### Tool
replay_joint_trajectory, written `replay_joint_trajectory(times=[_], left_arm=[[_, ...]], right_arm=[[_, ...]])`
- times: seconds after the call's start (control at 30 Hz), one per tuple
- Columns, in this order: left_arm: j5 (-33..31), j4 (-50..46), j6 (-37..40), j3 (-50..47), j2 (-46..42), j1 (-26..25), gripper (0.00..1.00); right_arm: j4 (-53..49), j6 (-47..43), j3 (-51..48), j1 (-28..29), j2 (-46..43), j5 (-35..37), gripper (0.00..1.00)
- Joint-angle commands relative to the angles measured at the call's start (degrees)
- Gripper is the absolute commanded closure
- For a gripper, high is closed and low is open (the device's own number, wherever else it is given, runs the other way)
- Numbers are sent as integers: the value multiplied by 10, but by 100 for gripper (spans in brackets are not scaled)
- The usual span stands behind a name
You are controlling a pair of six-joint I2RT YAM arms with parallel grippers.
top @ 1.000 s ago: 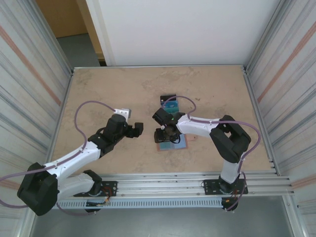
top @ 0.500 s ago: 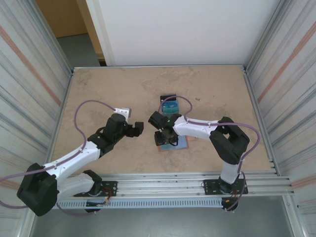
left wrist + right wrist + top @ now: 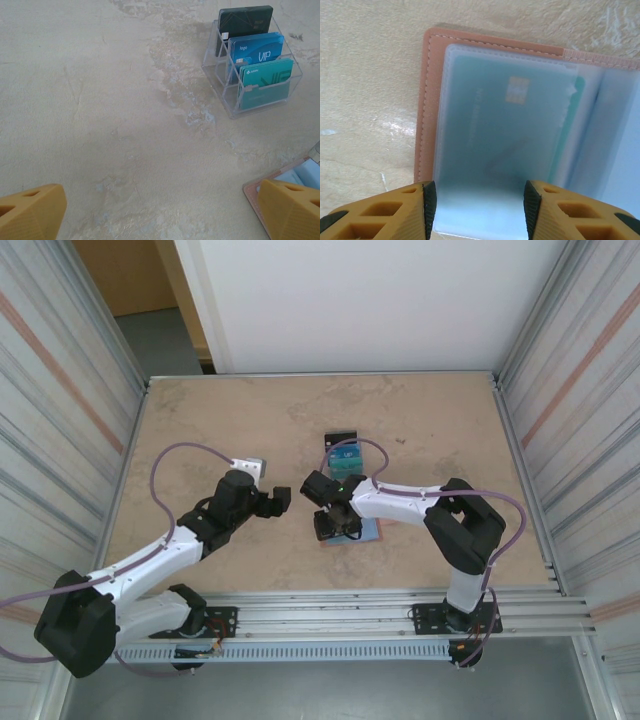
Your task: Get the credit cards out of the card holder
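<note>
- Nearest in, the right gripper point(image 3: 478, 200) hangs over the card holder point(image 3: 422, 110), jaws part-way apart with nothing clamped between them. Whether the pads touch the frosted sleeve point(image 3: 442, 150), I can't tell.
- The card holder lies open and flat on the table point(image 3: 200, 420), just toward 5 o'clock of the table's middle. It shows a salmon stitched border and cloudy plastic pockets.
- Left to do, by my read: a sleeved teal card point(image 3: 510, 125) with a gold chip sits with its edge sticking out of that pocket. The pockets past the fold are too blurred to read.
- At 9 o'clock of the holder, the left gripper point(image 3: 278, 500) has its jaws wide apart and empty, over bare table.
- Farthest, at 12 o'clock of the holder, a clear stand point(image 3: 220, 85) carries black cards point(image 3: 245, 22), blue VIP cards point(image 3: 257, 47) and teal-green cards point(image 3: 265, 75), upright, a stack per slot. That part looks done.
</note>
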Motion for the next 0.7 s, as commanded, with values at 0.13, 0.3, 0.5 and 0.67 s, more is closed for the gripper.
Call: replay_joint_trajectory(times=[0.13, 0.3, 0.5, 0.67], left_arm=[[-4, -13, 3, 17, -13, -4, 1], [-2, -19, 4, 21, -13, -4, 1], [2, -22, 6, 27, -13, -4, 1], [2, -28, 7, 32, -11, -5, 1]], right_arm=[[2, 10, -14, 6, 6, -5, 50], [5, 10, -18, 5, 8, -11, 50], [9, 5, -21, 0, 13, -10, 66], [12, 2, -22, -8, 6, -8, 75]])
